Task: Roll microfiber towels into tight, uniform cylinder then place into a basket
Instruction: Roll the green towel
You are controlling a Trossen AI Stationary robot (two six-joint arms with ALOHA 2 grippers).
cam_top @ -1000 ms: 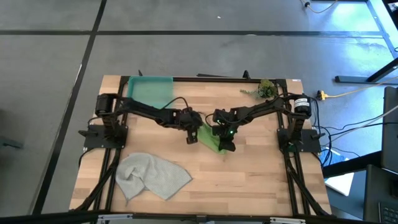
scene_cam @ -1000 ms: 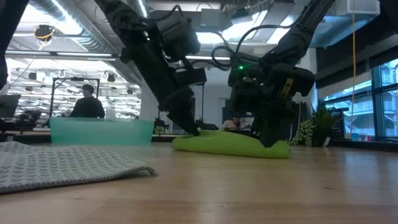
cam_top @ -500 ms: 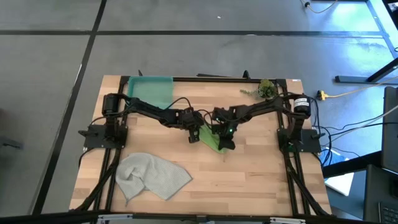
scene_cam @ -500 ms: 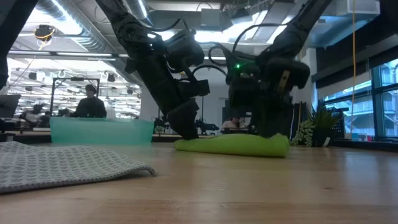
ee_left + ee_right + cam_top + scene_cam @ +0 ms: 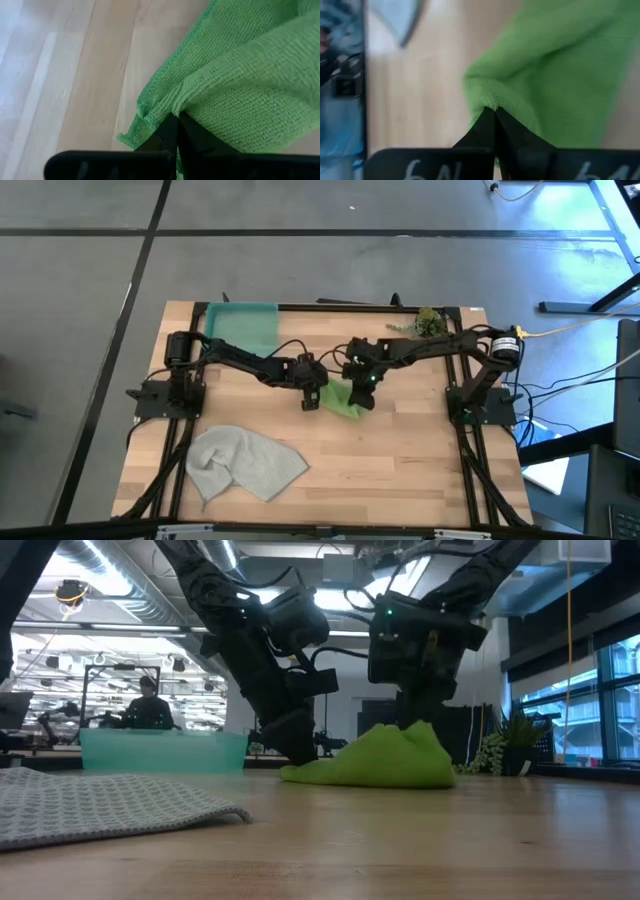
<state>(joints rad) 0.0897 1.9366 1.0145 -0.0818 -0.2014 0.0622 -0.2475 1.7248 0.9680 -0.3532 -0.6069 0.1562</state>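
Observation:
The lime green towel (image 5: 345, 398) lies bunched at the table's middle, and its right part is pulled up into a peak (image 5: 412, 730). My left gripper (image 5: 310, 398) is shut on its left end, low at the table. My right gripper (image 5: 362, 390) is shut on the peak, above the table. The pale grey towel (image 5: 245, 463) lies crumpled and flat on the wood near the front left. The teal basket (image 5: 240, 328) stands at the far left. My left gripper pinches a folded edge (image 5: 175, 107) at the green towel's left end between its two fingertips, slanting down from the table's left. That end (image 5: 300, 772) rests on the table. My right gripper pinches a fold of the cloth (image 5: 490, 100) at the towel's raised top, slanting down from the right. The cloth hangs below the fingers like a tent, and its lower edge (image 5: 400, 780) lies on the table.
A small leafy plant sprig (image 5: 428, 322) lies at the far right corner. Bare wood (image 5: 400, 470) stretches across the near right of the table. People and desks show in the room beyond the basket (image 5: 160, 750).
My right gripper has risen and shifted a little toward the far edge, still shut. It has drawn the green towel's right part up from a low flat roll into a peak. The towel's left end has stayed on the table at my left gripper, which sank slightly.

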